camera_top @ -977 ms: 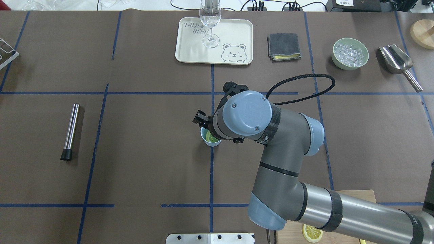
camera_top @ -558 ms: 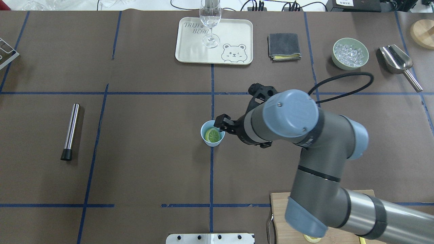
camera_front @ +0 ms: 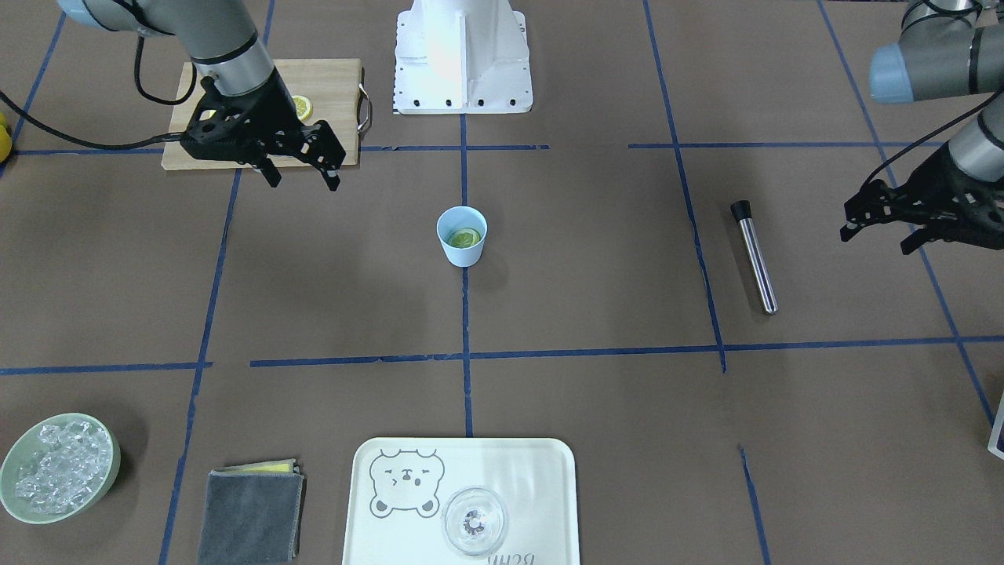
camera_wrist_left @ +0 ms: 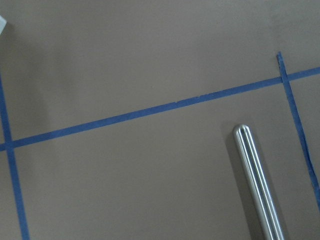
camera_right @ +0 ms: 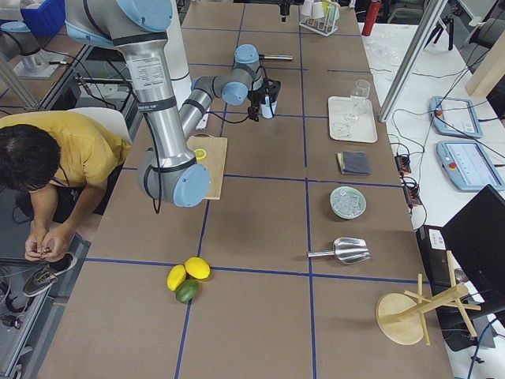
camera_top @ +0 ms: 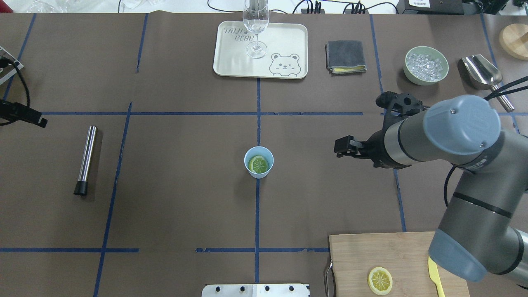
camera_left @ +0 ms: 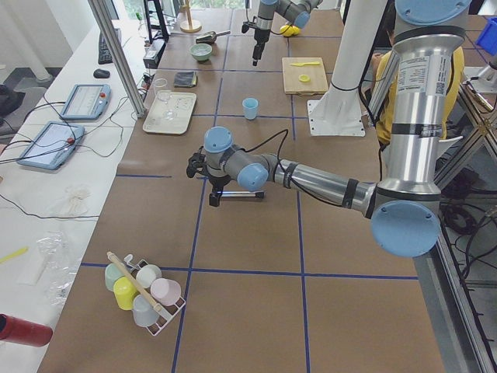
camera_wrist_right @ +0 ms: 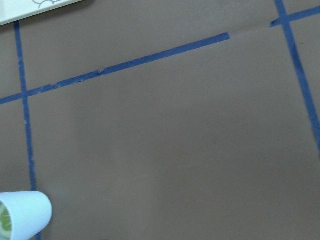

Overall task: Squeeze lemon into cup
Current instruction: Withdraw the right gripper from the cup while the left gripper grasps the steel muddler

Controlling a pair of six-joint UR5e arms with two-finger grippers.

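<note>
The lemon (camera_top: 259,164) lies flat inside the cup (camera_top: 260,175), cut face up, below the rim. The risk, as I judge it, is that the slice looks whole and round, so little juice may be out. Any regrip means pushing 2 fingers into a narrow mouth beside it. The cup looks light, stands free on the table, and nothing steadies it. A finger catching the rim would tip or slide it, spilling slice and juice. Another hazard is the 1 other slice (camera_top: 380,280) on the board (camera_top: 359,251), which could be mistaken for the target. The right gripper (camera_top: 337,149) hangs well apart from the cup, toward the robot's right, fingers spread and empty. The left gripper (camera_front: 874,242) is farther off, past the rod (camera_front: 754,255), also spread and empty.
</note>
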